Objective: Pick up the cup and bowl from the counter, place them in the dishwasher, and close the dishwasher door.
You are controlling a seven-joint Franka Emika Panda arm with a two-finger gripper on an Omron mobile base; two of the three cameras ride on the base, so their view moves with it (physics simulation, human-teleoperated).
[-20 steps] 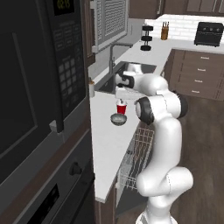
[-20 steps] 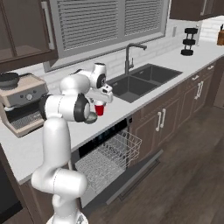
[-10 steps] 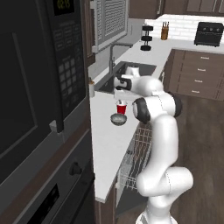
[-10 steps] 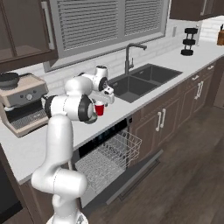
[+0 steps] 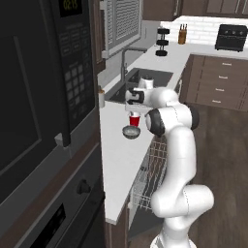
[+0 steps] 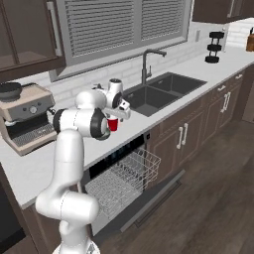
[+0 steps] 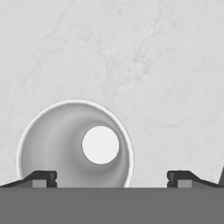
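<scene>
Evenly lit rendered kitchen with soft, diffuse light and no hard shadows. The pale counter (image 6: 34, 171) reads bright, nearly washed out, while the dark cabinets and the oven front at the left stay dim. Both base views are slightly soft and grainy. The hand view is sharper, showing the white inside of the cup (image 7: 74, 144) with gentle grey shading.

Light grey-white desk (image 5: 116, 164) carries red cup (image 5: 134, 119) upright, grey bowl (image 5: 131, 131) just beside it, pale bottle (image 5: 101, 98) near sink (image 6: 161, 92), coffee machine (image 6: 25, 116) at the far end.
</scene>
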